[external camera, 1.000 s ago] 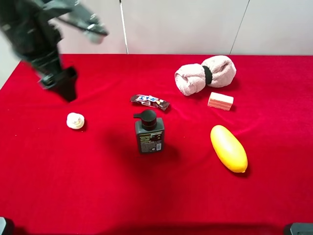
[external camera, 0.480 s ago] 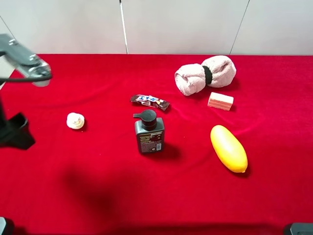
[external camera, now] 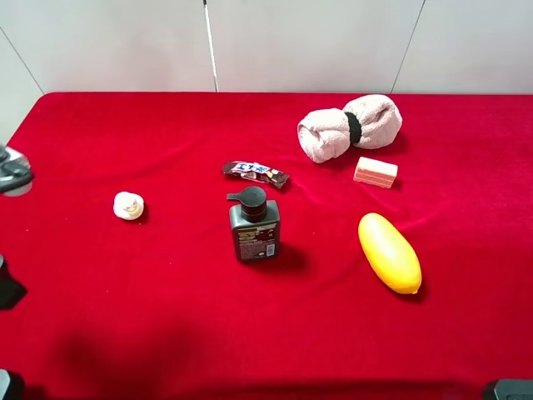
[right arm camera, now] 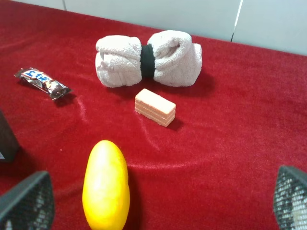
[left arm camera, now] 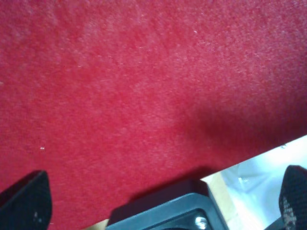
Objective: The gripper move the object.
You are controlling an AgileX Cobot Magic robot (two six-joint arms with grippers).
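Observation:
The pale pink rolled towel (external camera: 350, 127) with its black band lies at the back right of the red cloth; it also shows in the right wrist view (right arm camera: 148, 60). My right gripper (right arm camera: 158, 201) is open and empty, well short of the towel, with both mesh fingertips (right arm camera: 26, 201) apart at the frame corners. My left gripper (left arm camera: 160, 199) is open and empty over the red cloth near the table's edge. In the high view only a dark scrap of it (external camera: 8, 292) shows at the far left edge, far from the towel.
A pink layered wafer (external camera: 375, 172) lies just in front of the towel. A yellow oval object (external camera: 389, 252), a black pump bottle (external camera: 254, 225), a candy bar (external camera: 256, 172) and a small white cap (external camera: 127, 204) lie on the red cloth (external camera: 166, 325).
The left arm has swung from the back left down along the left side and has nearly left the high view. The towel and other objects have not moved.

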